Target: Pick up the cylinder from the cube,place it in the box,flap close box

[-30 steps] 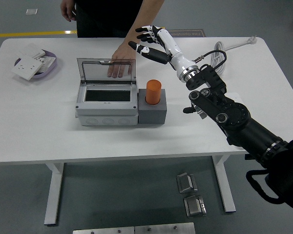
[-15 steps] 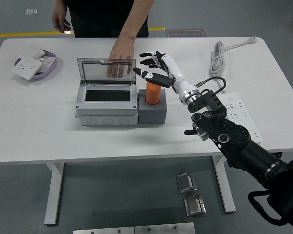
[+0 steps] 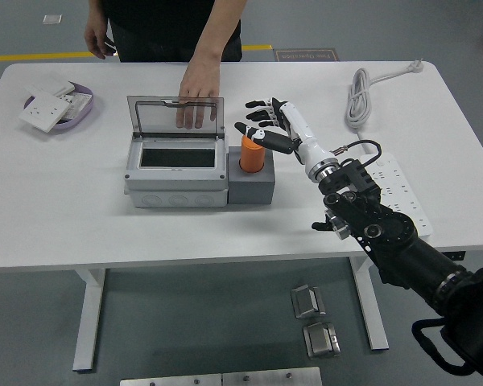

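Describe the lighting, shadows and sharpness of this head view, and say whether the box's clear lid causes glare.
Head view: even, soft overhead light; only faint shadows under the grey plastic box and dark grey cube. The transparent lid stands open with no strong glare, and the person's hand shows through it. The orange cylinder and the right hand are sharp, without noticeable motion blur.

box (image 3: 175, 167) mouth clear; raised lid (image 3: 176, 116) (person's hand (image 3: 198, 87) behind) blocks rear

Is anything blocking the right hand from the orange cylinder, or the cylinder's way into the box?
Nothing visible does. The right hand hovers open just above the orange cylinder in the grey cube. The box alongside has its lid raised; a person's hand rests behind it.
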### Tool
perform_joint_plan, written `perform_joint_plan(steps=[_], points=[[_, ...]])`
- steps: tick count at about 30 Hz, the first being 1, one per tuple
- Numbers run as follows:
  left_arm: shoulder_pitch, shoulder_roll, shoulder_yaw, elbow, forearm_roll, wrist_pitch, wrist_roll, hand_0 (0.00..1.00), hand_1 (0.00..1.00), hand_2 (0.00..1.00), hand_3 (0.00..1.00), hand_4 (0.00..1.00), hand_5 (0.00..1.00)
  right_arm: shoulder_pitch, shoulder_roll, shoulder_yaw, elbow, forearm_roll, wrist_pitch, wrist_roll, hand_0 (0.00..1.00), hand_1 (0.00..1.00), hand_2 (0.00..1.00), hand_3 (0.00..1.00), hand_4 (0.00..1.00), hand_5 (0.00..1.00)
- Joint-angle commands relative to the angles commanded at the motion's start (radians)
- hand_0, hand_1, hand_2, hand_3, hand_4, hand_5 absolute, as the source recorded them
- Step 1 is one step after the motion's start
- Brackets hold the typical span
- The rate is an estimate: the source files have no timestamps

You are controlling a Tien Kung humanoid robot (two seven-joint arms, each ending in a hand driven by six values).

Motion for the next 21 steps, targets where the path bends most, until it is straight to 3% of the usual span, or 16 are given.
perform_joint_plan(steps=[12,13,18,19,21], points=[[-0.003,-0.005,-0.014,0.000,0.018,-0.003,-0.005,0.548,0.546,0.496,0.537,0.341,0.002,-0.007,0.000,-0.071,0.036,0.062,-0.006,0.013,0.673,0.664,0.570,0.660,0.906,0.362],[-0.003,-0.005,-0.015,0.000,0.019,-0.003,-0.006,0.548,0.553,0.494,0.536,0.343,0.002,-0.007,0.000,-0.074,0.036,0.065,-0.006,0.013,0.684,0.711,0.620,0.707,0.881,0.191],[-0.005,-0.006,-0.012,0.000,0.018,-0.005,-0.008,0.548,0.553,0.494,0.536,0.343,0.002,-0.007,0.000,-0.090,0.021,0.082,-0.006,0.014,0.684,0.711,0.620,0.707,0.881,0.191],[-0.005,-0.006,-0.014,0.000,0.020,-0.005,-0.007,0.549,0.555,0.494,0.537,0.343,0.002,-0.007,0.000,-0.094,0.017,0.084,-0.007,0.013,0.706,0.718,0.634,0.723,0.870,0.132],[-0.006,-0.006,-0.012,0.000,0.020,-0.007,-0.007,0.549,0.555,0.494,0.537,0.343,0.002,-0.006,0.000,-0.105,0.009,0.088,-0.007,0.012,0.706,0.718,0.634,0.723,0.870,0.132]])
